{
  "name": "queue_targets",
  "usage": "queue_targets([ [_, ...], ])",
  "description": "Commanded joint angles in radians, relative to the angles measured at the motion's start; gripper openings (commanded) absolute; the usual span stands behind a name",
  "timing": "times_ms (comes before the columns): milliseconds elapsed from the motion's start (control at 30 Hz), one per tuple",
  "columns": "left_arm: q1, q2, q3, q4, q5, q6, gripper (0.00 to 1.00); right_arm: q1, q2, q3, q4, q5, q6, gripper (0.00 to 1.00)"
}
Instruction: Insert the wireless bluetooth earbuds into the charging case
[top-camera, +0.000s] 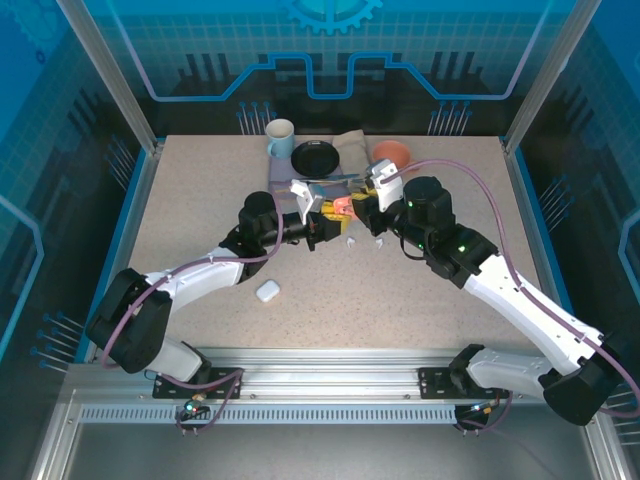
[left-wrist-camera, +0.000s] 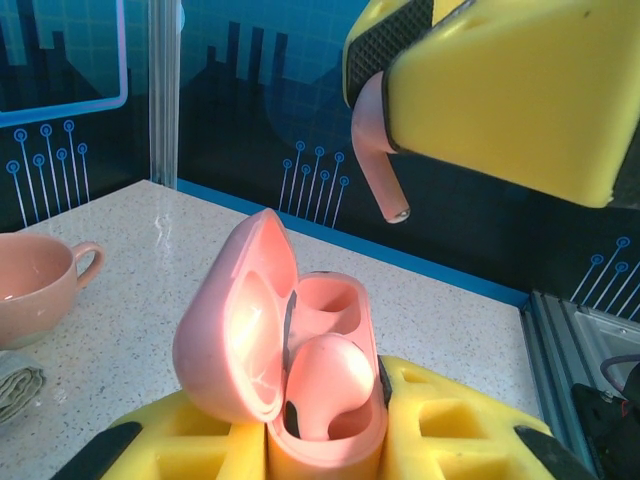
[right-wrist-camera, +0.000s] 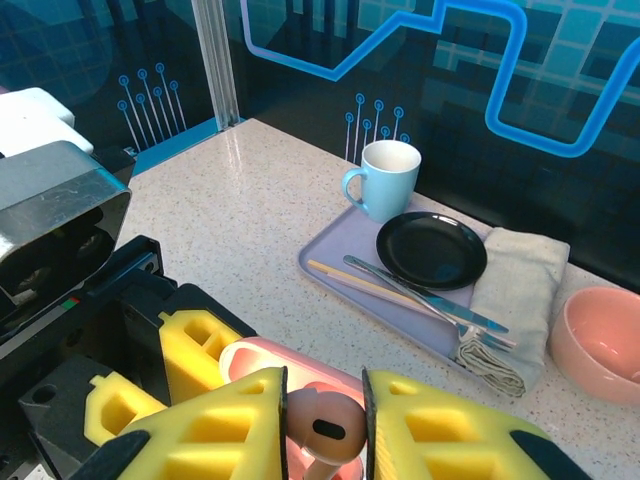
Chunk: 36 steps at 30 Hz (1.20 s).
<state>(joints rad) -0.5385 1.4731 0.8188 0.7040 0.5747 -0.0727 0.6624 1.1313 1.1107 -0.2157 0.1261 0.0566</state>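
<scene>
My left gripper (left-wrist-camera: 325, 445) is shut on the open salmon-pink charging case (left-wrist-camera: 250, 330), lid tilted back. One pink earbud (left-wrist-camera: 330, 385) sits in the case's near slot; the far slot (left-wrist-camera: 325, 300) is empty. Just above the case, my right gripper (right-wrist-camera: 324, 388) is shut on a second pink earbud (right-wrist-camera: 328, 430), its stem (left-wrist-camera: 385, 175) pointing down over the case (right-wrist-camera: 245, 355). From above, the two grippers (top-camera: 322, 225) (top-camera: 362, 213) meet at the case (top-camera: 342, 207). Two white earbuds (top-camera: 351, 241) (top-camera: 380, 241) lie on the table just in front of them.
A white closed case (top-camera: 267, 291) lies on the table front left. Behind the grippers is a grey tray (right-wrist-camera: 340, 250) with a blue mug (right-wrist-camera: 385, 178), black plate (right-wrist-camera: 432, 250), chopsticks, cutlery and a folded napkin (right-wrist-camera: 515, 290). A pink cup (right-wrist-camera: 600, 340) stands beside it.
</scene>
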Motion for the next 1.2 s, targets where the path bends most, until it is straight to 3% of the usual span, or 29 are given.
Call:
queue_targets([
  [0,0.007,0.009,0.033,0.022,0.018,0.006,0.0,0.017,-0.005,-0.018,0.025,0.007,-0.026,0.23],
  [1167,0.007,0.013,0.034,0.052,0.01,-0.015,0.0,0.048,0.037,-0.062,0.069,0.089,-0.026,0.19],
])
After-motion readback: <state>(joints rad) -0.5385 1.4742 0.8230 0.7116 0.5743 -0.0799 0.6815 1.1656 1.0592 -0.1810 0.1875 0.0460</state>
